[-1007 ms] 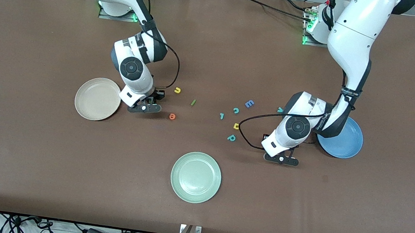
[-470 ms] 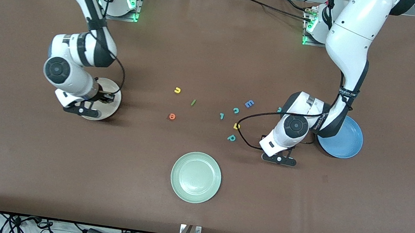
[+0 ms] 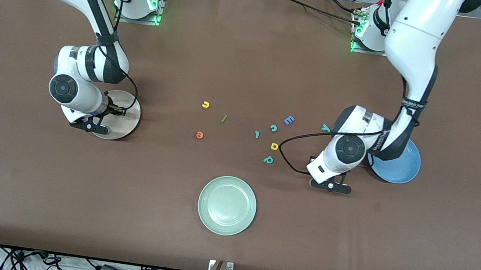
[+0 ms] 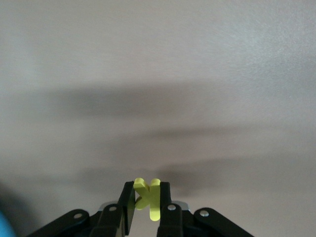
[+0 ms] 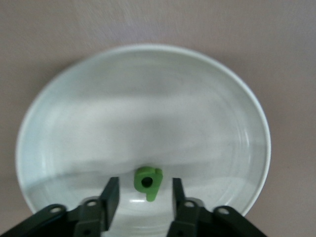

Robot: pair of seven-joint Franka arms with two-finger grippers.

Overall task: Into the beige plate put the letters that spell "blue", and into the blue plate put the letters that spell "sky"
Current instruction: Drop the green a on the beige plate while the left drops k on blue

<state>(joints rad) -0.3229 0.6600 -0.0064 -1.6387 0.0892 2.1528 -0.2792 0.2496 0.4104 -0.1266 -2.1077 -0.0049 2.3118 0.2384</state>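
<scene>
My right gripper hangs open over the beige plate. The green b lies on the plate between the fingers, touching neither. My left gripper is shut on the yellow k, low over the table beside the blue plate. The yellow u, green l and orange e lie mid-table. The teal y lies beside the left arm's wrist.
A pale green plate sits nearer the front camera. A blue m, teal c, small teal letter, yellow d-like letter and teal p lie scattered between the mid-table letters and the left gripper.
The right arm swung from beside the orange e to over the beige plate and opened, letting go of the green b. The left gripper shut on the yellow k and shifted slightly toward the blue plate.
</scene>
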